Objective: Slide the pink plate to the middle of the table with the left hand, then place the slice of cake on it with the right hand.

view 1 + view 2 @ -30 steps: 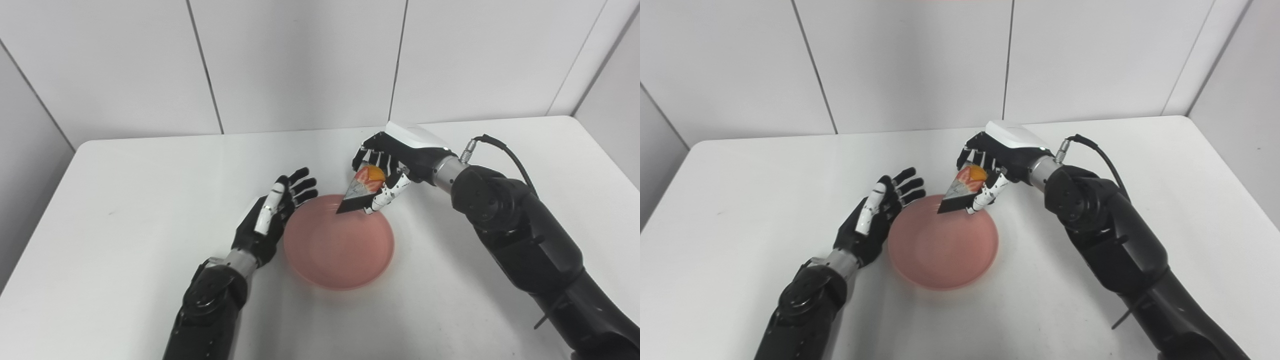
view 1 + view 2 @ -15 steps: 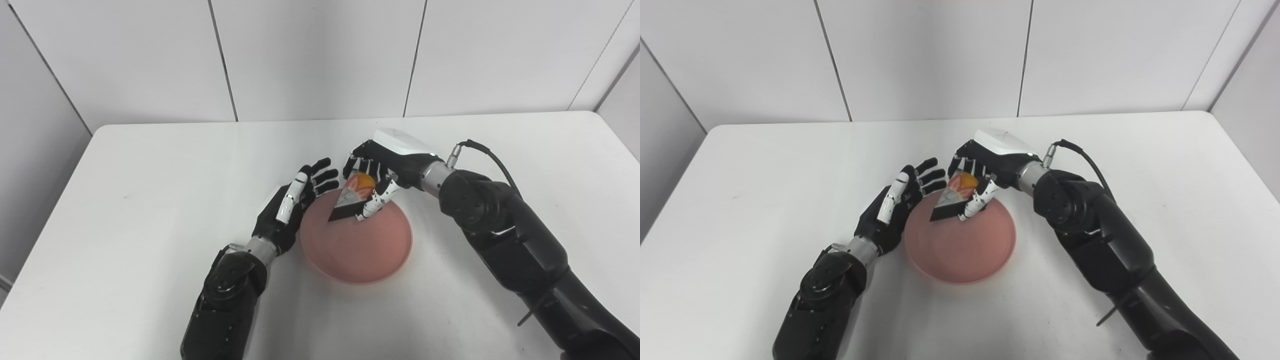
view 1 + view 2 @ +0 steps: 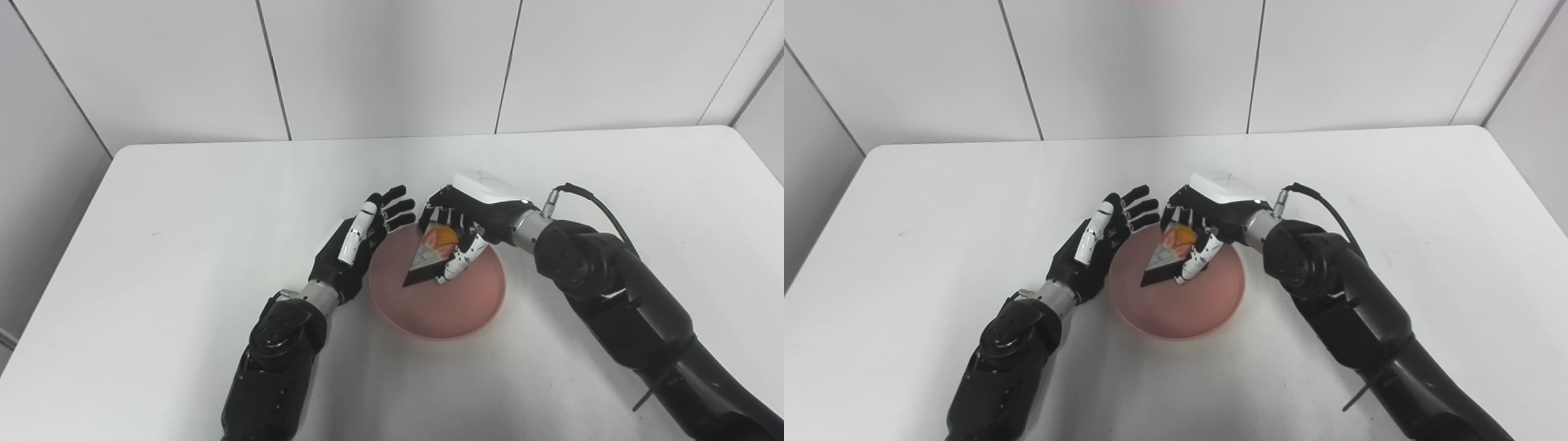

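While both black arms reach in from the near edge of the white table (image 3: 153, 202), I see the pink plate (image 3: 465, 309) sitting close to the middle of the tabletop, between the two forearms. My left hand (image 3: 352, 248) lies just beside the plate's left rim with its palm turned toward the plate and its fingers spread apart, gripping nothing; whether its edge touches the rim I cannot tell. Past the plate's centre, my right hand (image 3: 1206, 223) is clamped on the slice of cake (image 3: 1167, 260), its fingers curled over the top of the slice and its white-tipped thumb (image 3: 1195, 260) pressed against the slice's right side. The wedge points toward the near left, its dark base low over the inner part of the plate, and its top carries red and orange fruit. From these two head cameras I cannot tell whether the base already rests on the pink surface or hangs just above it. A black cable (image 3: 603, 205) loops from the right wrist back along the forearm. Farther off, the tabletop runs to a wall of pale grey panels (image 3: 392, 67) at the back.
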`<move>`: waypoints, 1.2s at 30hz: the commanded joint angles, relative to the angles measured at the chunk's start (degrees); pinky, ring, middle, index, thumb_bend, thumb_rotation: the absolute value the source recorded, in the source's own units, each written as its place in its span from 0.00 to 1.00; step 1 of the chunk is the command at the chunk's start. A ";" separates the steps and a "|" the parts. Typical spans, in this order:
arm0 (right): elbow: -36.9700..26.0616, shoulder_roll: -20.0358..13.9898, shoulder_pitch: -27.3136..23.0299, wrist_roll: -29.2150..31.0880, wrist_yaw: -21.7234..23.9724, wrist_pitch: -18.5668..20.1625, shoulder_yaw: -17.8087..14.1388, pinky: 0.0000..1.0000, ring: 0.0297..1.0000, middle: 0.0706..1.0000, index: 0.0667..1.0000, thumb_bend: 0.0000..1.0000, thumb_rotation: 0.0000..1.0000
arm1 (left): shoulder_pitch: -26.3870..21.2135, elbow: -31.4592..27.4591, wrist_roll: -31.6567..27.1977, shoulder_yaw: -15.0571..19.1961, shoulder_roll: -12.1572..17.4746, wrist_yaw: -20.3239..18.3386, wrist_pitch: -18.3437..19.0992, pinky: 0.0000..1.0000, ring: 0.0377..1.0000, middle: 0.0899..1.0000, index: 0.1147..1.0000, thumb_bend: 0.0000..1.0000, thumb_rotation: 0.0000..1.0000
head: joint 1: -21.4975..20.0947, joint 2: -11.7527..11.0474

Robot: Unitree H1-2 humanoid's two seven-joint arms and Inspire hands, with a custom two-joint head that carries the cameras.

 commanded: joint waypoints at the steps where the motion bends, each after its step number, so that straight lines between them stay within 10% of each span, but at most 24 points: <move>1: -2.49 -0.59 -1.15 -0.53 -0.42 -1.72 -0.08 0.38 0.42 0.41 0.48 0.52 0.00 | 1.67 1.56 0.35 0.10 0.40 0.50 4.42 0.84 0.86 0.86 0.84 0.41 1.00 | 0.02 0.01; 29: -3.55 1.01 3.15 -3.62 -0.45 -1.80 3.00 0.47 0.53 0.43 0.50 0.52 0.00 | 1.82 -0.11 0.59 -0.27 0.11 0.80 5.28 0.83 0.85 0.85 0.83 0.40 1.00 | 0.47 1.16; 36: -5.65 0.03 2.51 -5.85 4.66 1.13 4.49 0.62 0.80 0.87 0.90 0.76 0.32 | 1.78 -0.26 0.19 -0.06 0.01 0.84 5.80 0.84 0.86 0.86 0.85 0.41 1.00 | 0.34 1.12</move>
